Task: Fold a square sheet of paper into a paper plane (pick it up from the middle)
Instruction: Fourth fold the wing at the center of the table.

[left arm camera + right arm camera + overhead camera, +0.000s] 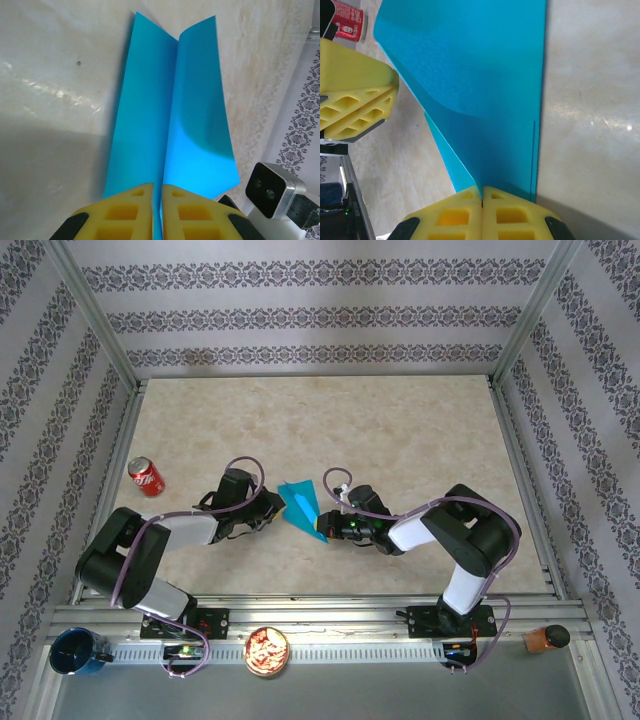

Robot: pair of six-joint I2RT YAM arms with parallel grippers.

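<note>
Over the beige table, the left gripper is still slightly open and the right gripper is pinching the folded blue sheet of paper between the 2 arms, and once both hold it they should be pulling gently and evenly so its middle crease is not bending

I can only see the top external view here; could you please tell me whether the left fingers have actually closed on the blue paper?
Observer: Not yet. In the left wrist view the yellow left fingers are still slightly apart at the centre crease of the thin turquoise-blue folded sheet of paper. Its two halves spread open in a V beyond them.
Operator: Thank you. And how does the right side look?
Observer: In the right wrist view the yellow right fingers are shut, pinching a fold of the same sheet at its near end.
</note>
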